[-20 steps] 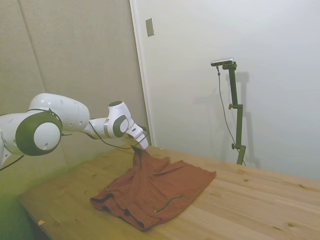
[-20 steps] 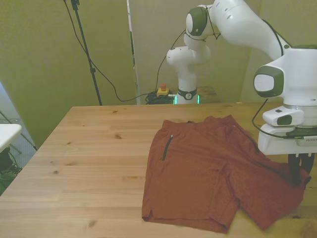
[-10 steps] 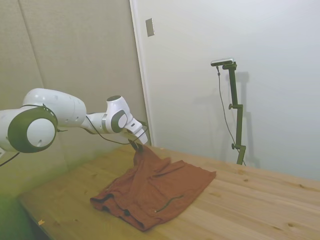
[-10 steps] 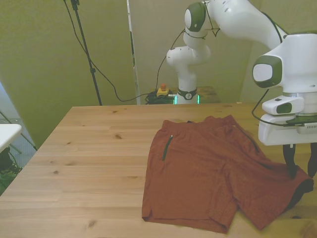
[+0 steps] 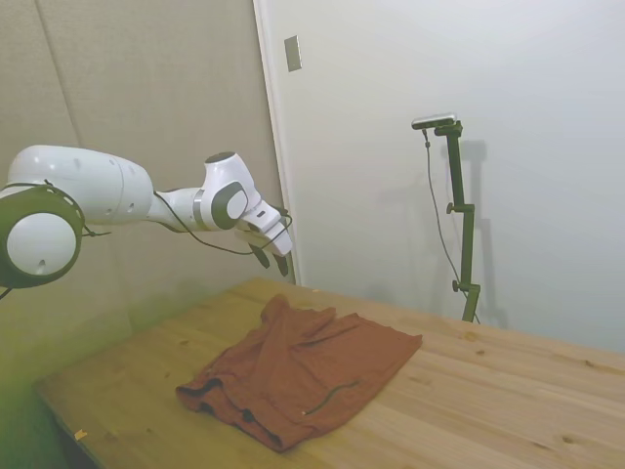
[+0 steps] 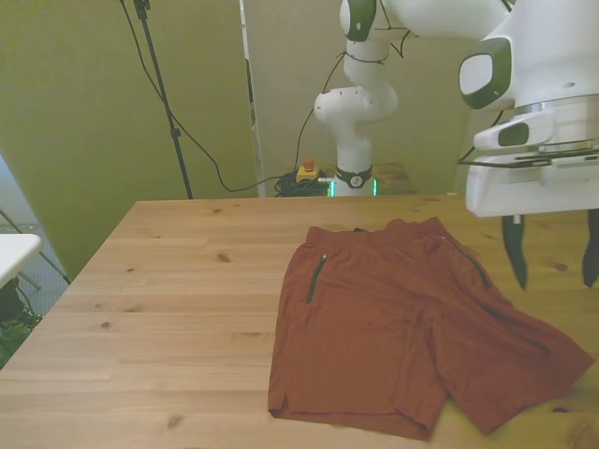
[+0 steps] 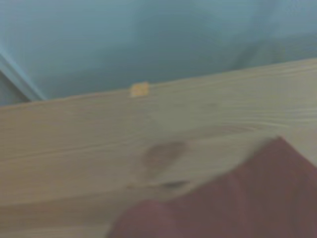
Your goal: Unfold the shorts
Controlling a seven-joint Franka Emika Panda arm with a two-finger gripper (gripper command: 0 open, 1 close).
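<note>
The rust-red shorts (image 6: 402, 327) lie spread flat on the wooden table (image 6: 168, 309), waistband toward the far edge, with a dark pocket slit (image 6: 315, 278) on the leg at the front view's left. From the side, the shorts (image 5: 303, 376) have a small raised fold at the end nearest the arm. My gripper (image 6: 552, 267) hangs open in the air above the leg at the front view's right, holding nothing and clear of the cloth. In the side view the gripper (image 5: 272, 261) is well above that fold. The wrist view shows a blurred corner of the shorts (image 7: 237, 203) on bare wood.
The table's edge shows in the wrist view with a small orange tag (image 7: 139, 89) on it. Bare wood stretches across the front view's left half. A white object (image 6: 14, 253) stands off the table at the front view's left. Cables lie behind the far edge.
The gripper let go of the shorts' leg corner, opened and rose. The lifted cloth dropped and now lies flat on the table.
</note>
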